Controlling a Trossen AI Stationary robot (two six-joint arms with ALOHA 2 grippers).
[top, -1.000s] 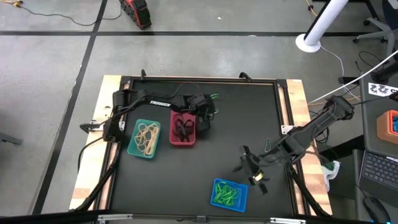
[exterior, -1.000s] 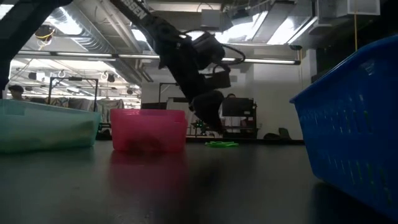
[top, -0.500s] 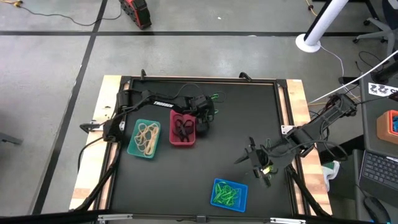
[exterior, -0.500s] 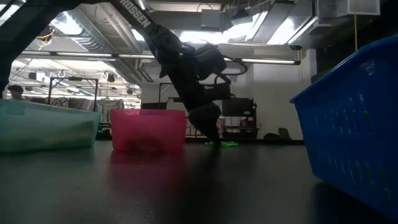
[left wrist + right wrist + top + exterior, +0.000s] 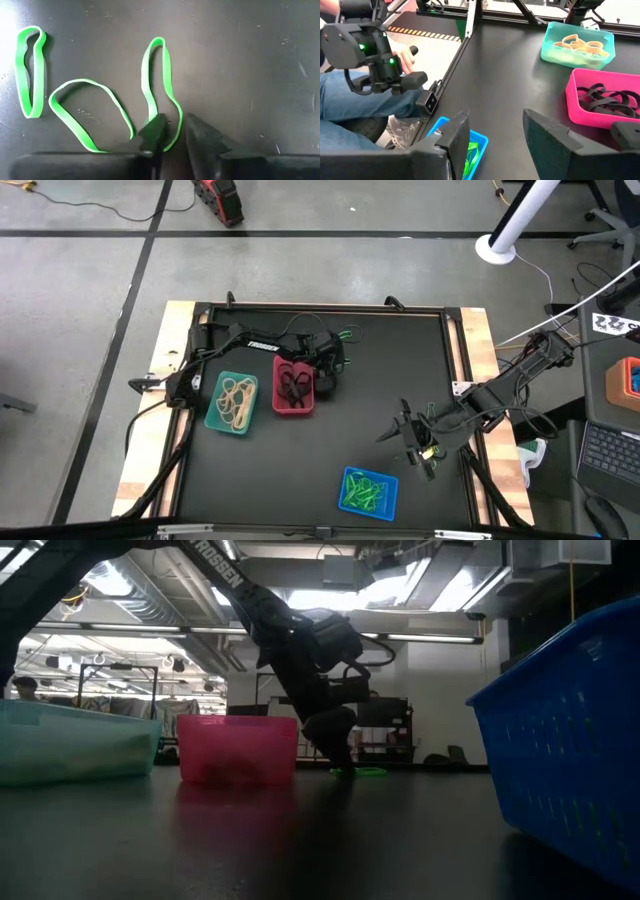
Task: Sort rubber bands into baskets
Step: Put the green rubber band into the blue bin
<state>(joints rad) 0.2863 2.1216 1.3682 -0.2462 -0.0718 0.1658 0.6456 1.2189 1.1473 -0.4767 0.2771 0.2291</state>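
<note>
Green rubber band (image 5: 161, 85) lies lengthwise between the left gripper's (image 5: 172, 131) narrowing jaws near the table's (image 5: 400, 380) far edge; right gripper (image 5: 492, 135) waits open, empty.

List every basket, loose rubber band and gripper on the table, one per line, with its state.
Teal-green plastic basket: upright, holding tan bands.
Red plastic basket: upright, holding black bands.
Blue plastic basket: upright, holding green bands.
Four bright green rubber bands: loose, flat on the black table.
Left gripper: at the table, fingers straddling one green band.
Right gripper: open, empty, above the table.
</note>
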